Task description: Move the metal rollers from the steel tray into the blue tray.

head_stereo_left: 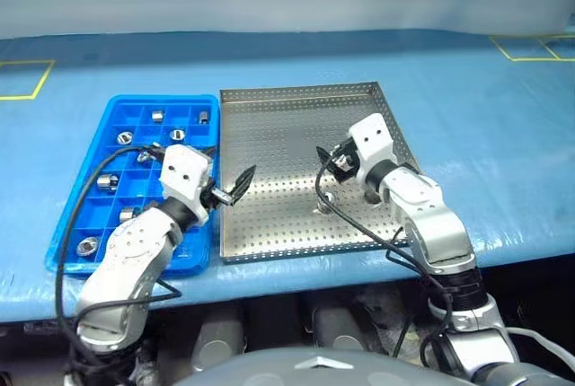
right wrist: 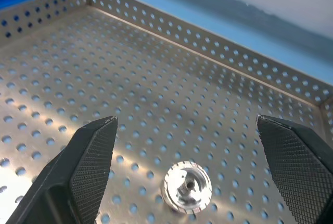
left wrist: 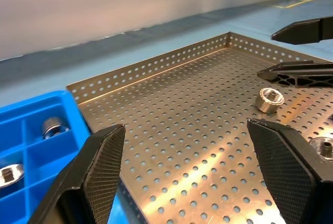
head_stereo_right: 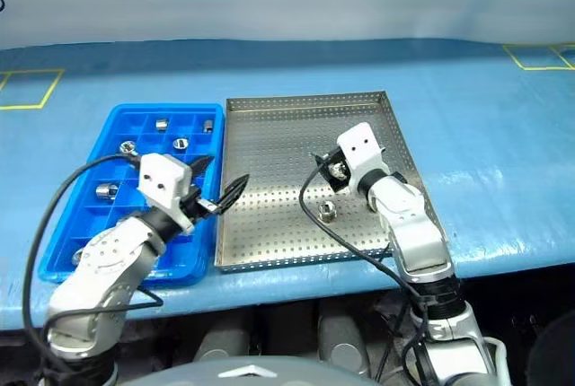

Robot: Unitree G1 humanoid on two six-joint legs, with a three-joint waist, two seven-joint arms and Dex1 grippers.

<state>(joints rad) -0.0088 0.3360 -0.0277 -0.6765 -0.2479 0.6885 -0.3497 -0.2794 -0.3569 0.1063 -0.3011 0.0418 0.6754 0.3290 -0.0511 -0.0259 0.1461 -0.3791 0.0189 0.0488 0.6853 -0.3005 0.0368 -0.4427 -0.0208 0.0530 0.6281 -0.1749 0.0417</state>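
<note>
The steel tray (head_stereo_left: 269, 135) lies in the middle of the table with the blue tray (head_stereo_left: 85, 202) against its left rim. Two metal rollers (left wrist: 269, 99) (left wrist: 323, 146) stand on the steel tray's right half. My right gripper (head_stereo_left: 325, 163) hangs open just above one of them (right wrist: 187, 187), which shows between its fingers (right wrist: 88, 156), apart from both. The other roller (head_stereo_right: 328, 209) sits nearer the front rim. Over the seam between the two trays my left gripper (head_stereo_left: 226, 162) is open and holds nothing. Several rollers (head_stereo_left: 108, 181) sit in the blue tray's compartments.
Both trays rest on a light-blue table covering (head_stereo_left: 485, 126) near the table's front edge. Yellow tape marks lie at the far left (head_stereo_left: 27, 81) and far right (head_stereo_left: 535, 48). Black cables (head_stereo_left: 67, 224) hang from both arms.
</note>
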